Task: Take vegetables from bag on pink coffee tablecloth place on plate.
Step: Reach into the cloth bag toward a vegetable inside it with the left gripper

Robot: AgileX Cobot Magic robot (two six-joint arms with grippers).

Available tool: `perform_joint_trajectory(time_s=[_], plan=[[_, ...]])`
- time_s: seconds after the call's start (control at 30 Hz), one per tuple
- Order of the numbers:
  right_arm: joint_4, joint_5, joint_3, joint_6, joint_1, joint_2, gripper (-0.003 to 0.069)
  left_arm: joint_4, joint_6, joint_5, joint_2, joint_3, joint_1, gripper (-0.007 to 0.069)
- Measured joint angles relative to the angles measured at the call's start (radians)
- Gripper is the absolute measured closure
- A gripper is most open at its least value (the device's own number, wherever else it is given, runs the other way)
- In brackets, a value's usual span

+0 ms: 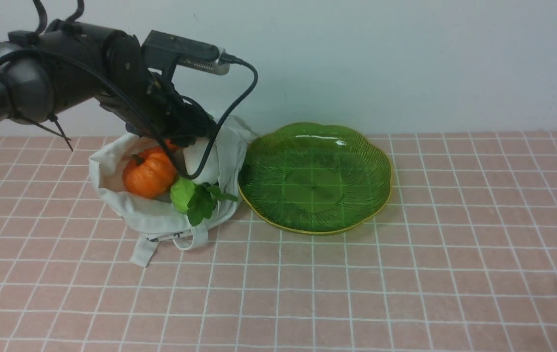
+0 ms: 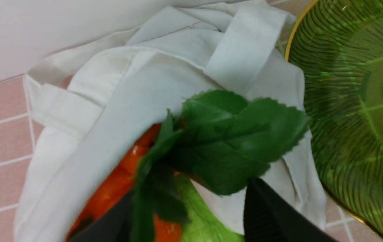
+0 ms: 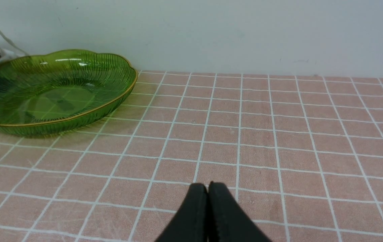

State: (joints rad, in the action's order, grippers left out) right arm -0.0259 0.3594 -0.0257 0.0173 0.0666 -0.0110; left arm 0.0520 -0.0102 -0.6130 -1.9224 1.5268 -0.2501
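Observation:
The off-white bag (image 1: 161,217) lies open on the pink tablecloth (image 1: 405,274), left of the green plate (image 1: 315,176). In it are an orange pumpkin (image 1: 148,171), a white radish (image 1: 206,164), a light green leafy vegetable (image 1: 181,193) and dark green leaves (image 1: 205,204). My left gripper (image 1: 185,137) reaches into the bag's far side. In the left wrist view it (image 2: 184,215) is open, with the pumpkin (image 2: 124,181), the dark leaves (image 2: 231,144) and the light green vegetable (image 2: 204,222) between the fingers. My right gripper (image 3: 208,188) is shut and empty over bare cloth.
The plate (image 3: 53,90) holds nothing and touches the bag's right side. A white wall runs close behind bag and plate. A bag strap (image 1: 144,252) trails toward the front. The left arm's cable (image 1: 239,98) hangs over the bag.

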Motion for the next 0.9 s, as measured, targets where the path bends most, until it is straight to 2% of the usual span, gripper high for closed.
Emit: perform_joint_trajectory(time_s=[0.43, 0.57, 0.8, 0.9], plan=[[0.0, 0.0, 0.0, 0.0, 0.0, 0.0, 0.0675, 0.022, 0.034, 0.117, -0.056, 0.0, 0.0, 0.0257], [0.0, 0.0, 0.0, 0.0, 0.0, 0.0, 0.0675, 0.024, 0.049, 0.121, -0.055, 0.0, 0.0, 0.021], [0.0, 0.0, 0.0, 0.0, 0.0, 0.0, 0.0675, 0.051, 0.053, 0.141, -0.048, 0.0, 0.031, 0.0062], [0.0, 0.0, 0.0, 0.0, 0.0, 0.0, 0.0675, 0.055, 0.054, 0.18, -0.057, 0.0, 0.04, 0.0028]])
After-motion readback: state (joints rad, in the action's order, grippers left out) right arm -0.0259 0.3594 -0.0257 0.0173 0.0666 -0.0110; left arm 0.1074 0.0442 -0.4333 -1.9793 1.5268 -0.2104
